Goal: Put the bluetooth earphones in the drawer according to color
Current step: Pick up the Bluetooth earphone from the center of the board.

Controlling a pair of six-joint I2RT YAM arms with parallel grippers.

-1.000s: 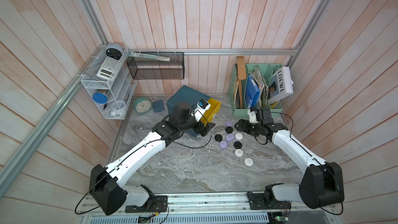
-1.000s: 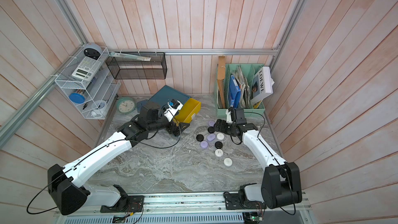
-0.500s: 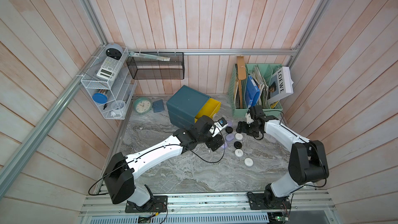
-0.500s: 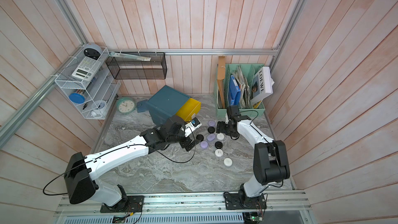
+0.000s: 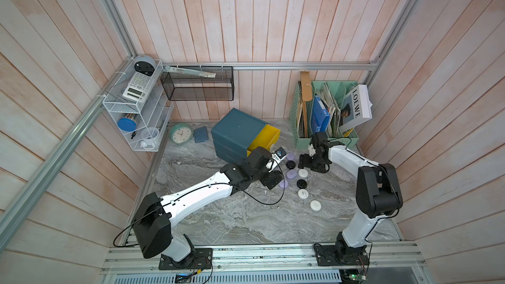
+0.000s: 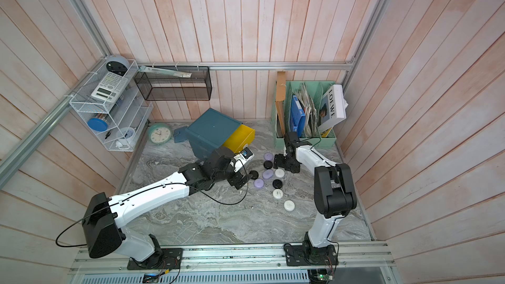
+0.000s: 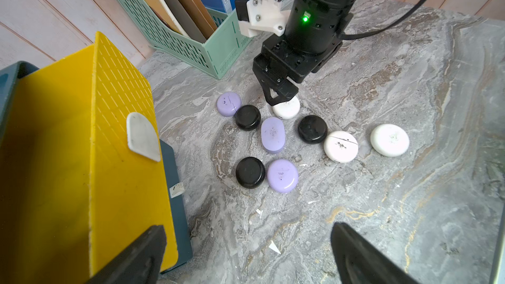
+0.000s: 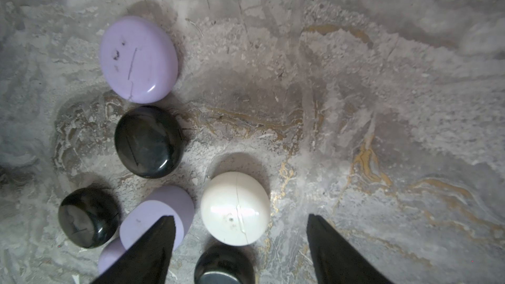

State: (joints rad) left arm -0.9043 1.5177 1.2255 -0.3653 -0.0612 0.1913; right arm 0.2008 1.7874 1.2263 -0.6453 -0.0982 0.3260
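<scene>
**White case sits straight below the open right gripper**

All nine bluetooth earphones lie on the desk (image 5: 246,222), and neither gripper holds one. Closest to the robot's base are the nearest white case (image 5: 315,205) and, just beyond it, a second white case (image 5: 302,193). Neither is under a gripper.

Next out, the left gripper (image 7: 247,226) hangs wide open and empty over bare desk, just beside the pulled-out yellow drawer (image 7: 120,105). A black case (image 7: 250,172) and a lilac case (image 7: 282,175) lie side by side ahead of it.

Farther on is the relation that matters. The third white case (image 8: 235,209) sits directly beneath the right gripper (image 8: 240,216). Its jaws stand spread, one on each side of the case with room to spare, gripping nothing. In the left wrist view a fingertip looks to be just above the case's top, perhaps touching; I cannot tell which. The case is a round puck with no long axis to line up with, so a straight descent and a squeeze should take it. The right arm is plainly the nearer one for this pick. A tilted lilac case (image 8: 158,214) lies just beside one jaw and could be nudged.

Farthest, the drawer (image 5: 235,129) stands across the cluster from the right gripper, so the carry would pass over the other cases.
</scene>
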